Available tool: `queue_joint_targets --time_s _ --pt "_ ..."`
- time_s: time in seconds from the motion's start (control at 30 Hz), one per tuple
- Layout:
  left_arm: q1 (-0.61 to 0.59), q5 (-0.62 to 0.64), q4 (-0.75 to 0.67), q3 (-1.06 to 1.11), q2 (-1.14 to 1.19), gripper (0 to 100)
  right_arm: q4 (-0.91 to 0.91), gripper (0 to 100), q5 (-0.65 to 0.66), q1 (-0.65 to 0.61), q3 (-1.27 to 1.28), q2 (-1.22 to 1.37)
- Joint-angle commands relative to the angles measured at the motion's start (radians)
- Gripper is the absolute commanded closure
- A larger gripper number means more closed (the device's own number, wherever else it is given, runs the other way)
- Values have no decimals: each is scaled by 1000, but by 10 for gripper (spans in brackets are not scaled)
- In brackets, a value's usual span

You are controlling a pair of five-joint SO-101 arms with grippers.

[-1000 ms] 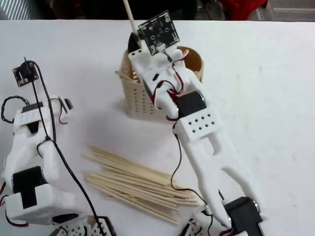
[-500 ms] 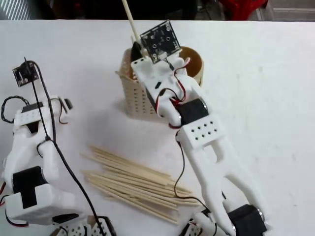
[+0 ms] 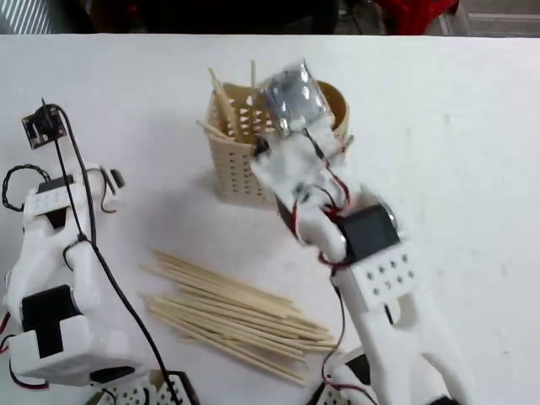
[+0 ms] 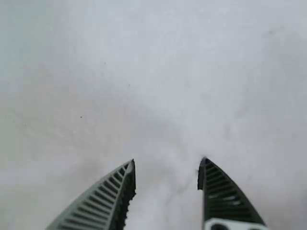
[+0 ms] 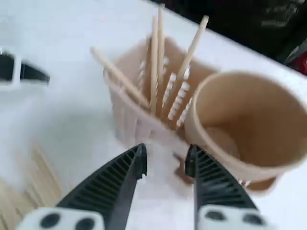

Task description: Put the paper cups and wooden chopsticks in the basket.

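Observation:
A cream lattice basket (image 3: 232, 173) stands at the back middle of the table. It holds several wooden chopsticks (image 3: 226, 105) leaning upright and a brown paper cup (image 3: 334, 99). Many more chopsticks (image 3: 236, 316) lie in a loose pile on the table in front. My right gripper (image 5: 165, 158) is open and empty, just above the basket's (image 5: 127, 112) near wall, beside the cup (image 5: 244, 124) and the standing chopsticks (image 5: 156, 62). My left gripper (image 4: 165, 170) is open over bare white table; its arm (image 3: 51, 253) stands at the far left.
The right arm (image 3: 371, 253) stretches from the front right edge up to the basket, passing just right of the chopstick pile. White tabletop (image 3: 456, 152) spreads to the right of the basket and between the left arm and the pile.
The chopstick that the right gripper held upright over the basket now stands in the basket. The right gripper has opened and drawn back toward the front right. The left arm has not moved.

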Motion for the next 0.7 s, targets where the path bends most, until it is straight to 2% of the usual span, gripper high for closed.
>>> queue_joint_targets --time_s 0.0,0.13,0.23,0.4,0.53,0.67 --pt "2 17 -9 -3 -4 777 191 800 109 -48 52 -70" --pt "1 17 -8 -3 -4 777 252 764 183 -122 203 -94" --pt "1 17 -8 -3 -2 777 262 781 192 -205 301 -116" --pt "2 17 -15 -3 -2 777 338 861 333 -509 370 -162" --pt "2 17 -15 -3 -2 777 355 876 440 -743 408 -157" --pt "2 17 -15 -3 -2 777 248 876 453 -800 456 -116"
